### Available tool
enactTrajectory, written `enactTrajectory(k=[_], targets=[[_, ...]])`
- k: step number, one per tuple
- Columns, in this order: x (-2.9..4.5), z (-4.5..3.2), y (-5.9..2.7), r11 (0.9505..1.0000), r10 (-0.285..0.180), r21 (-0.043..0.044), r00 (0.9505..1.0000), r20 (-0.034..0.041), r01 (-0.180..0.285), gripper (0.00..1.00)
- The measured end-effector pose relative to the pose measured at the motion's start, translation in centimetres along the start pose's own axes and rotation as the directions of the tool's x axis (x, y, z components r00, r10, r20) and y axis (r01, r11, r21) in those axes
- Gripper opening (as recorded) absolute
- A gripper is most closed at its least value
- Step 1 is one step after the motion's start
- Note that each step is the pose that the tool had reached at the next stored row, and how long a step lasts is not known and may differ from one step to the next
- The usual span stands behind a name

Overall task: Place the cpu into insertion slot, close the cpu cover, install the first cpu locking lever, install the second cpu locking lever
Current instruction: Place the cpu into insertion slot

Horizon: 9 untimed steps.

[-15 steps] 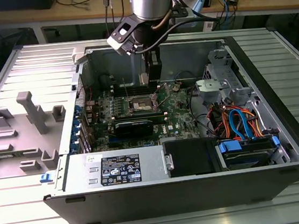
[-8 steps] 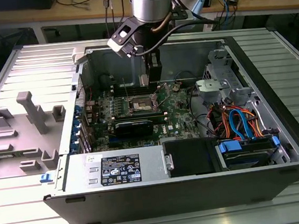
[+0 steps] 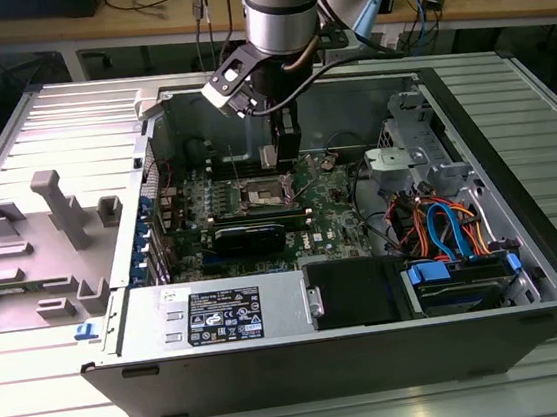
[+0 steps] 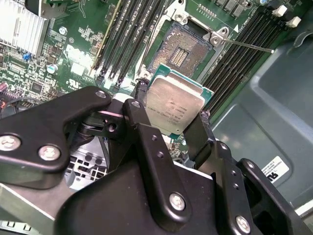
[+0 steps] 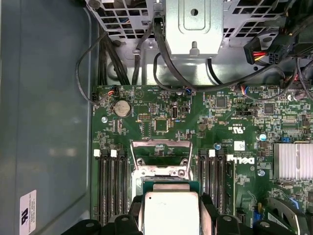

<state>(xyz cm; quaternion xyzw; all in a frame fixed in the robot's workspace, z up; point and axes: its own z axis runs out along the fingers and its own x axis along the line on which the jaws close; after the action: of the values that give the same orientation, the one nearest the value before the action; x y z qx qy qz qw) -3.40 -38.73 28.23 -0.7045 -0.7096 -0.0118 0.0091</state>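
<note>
My gripper (image 4: 172, 117) is shut on the cpu (image 4: 173, 104), a small square chip with a silver-grey top, pinched by its edges between two black fingers (image 4: 139, 110). It hangs above the green motherboard (image 4: 73, 58), just short of the insertion slot (image 4: 183, 49), whose dark, gold-flecked centre lies uncovered inside a silver rim. A thin locking lever (image 4: 249, 46) sticks out beside the slot. In the first wrist view the cpu (image 5: 170, 211) sits below the raised cpu cover (image 5: 161, 146), a silver frame. In the exterior view the gripper (image 3: 277, 153) hovers over the slot (image 3: 262, 196).
Long black memory slots (image 4: 124, 39) flank the socket on both sides. A finned heatsink (image 5: 293, 161), a drive cage (image 3: 413, 153) and bundled cables (image 3: 441, 225) crowd the open computer case (image 3: 300, 307). A grey fixture tray (image 3: 41, 246) lies at the exterior view's left.
</note>
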Motion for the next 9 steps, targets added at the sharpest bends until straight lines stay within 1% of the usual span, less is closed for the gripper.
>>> enactTrajectory(k=[2, 9], targets=[[0.0, 0.05, 0.0, 1.0, 0.0, 0.0, 1.0, -0.0025, 0.0, 0.55], [-0.01, 0.13, 0.0, 1.0, 0.0, 0.0, 1.0, -0.0069, 0.0, 0.55]])
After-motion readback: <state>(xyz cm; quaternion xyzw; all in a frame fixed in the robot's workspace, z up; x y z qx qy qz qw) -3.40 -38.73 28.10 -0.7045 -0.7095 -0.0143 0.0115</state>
